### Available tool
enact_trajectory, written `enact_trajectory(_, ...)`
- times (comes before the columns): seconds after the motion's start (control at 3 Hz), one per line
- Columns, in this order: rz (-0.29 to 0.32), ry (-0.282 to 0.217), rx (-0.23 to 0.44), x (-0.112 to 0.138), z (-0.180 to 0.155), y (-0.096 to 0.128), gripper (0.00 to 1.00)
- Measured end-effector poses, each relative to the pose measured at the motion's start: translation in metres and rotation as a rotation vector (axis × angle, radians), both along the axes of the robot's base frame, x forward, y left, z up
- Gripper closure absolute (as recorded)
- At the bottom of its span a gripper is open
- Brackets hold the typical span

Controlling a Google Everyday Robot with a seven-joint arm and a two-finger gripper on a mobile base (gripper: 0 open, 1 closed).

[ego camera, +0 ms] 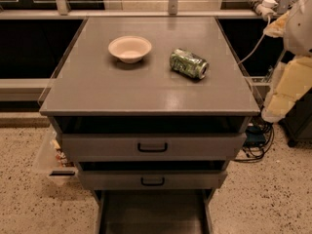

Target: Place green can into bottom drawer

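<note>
The worktop (146,89) fills my view, and below it the bottom drawer (152,216) stands pulled out at the near side. The gripper (287,87) hangs off the worktop's right edge; how its jaws stand I can't tell. The green can (188,64) lies on its side to its left, long axis roughly left-right, silver end toward the gripper.
</note>
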State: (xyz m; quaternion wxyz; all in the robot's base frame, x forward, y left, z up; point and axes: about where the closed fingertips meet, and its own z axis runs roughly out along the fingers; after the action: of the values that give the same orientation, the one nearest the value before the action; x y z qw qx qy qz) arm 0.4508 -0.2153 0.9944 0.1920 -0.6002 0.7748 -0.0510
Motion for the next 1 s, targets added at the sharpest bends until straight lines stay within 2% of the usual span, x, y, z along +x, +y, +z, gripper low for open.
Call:
enact_trajectory(0.33, 0.034, -0.044, 0.022, 0.049, 0.009, 0.002, 0.0)
enact_trajectory(0.67, 0.082, -0.048, 0.067, 0.111, 0.009, 0.013, 0.0)
enact_trajectory(1.0, 0.127, -0.063, 0.153, 0.165, 0.009, 0.032, 0.0)
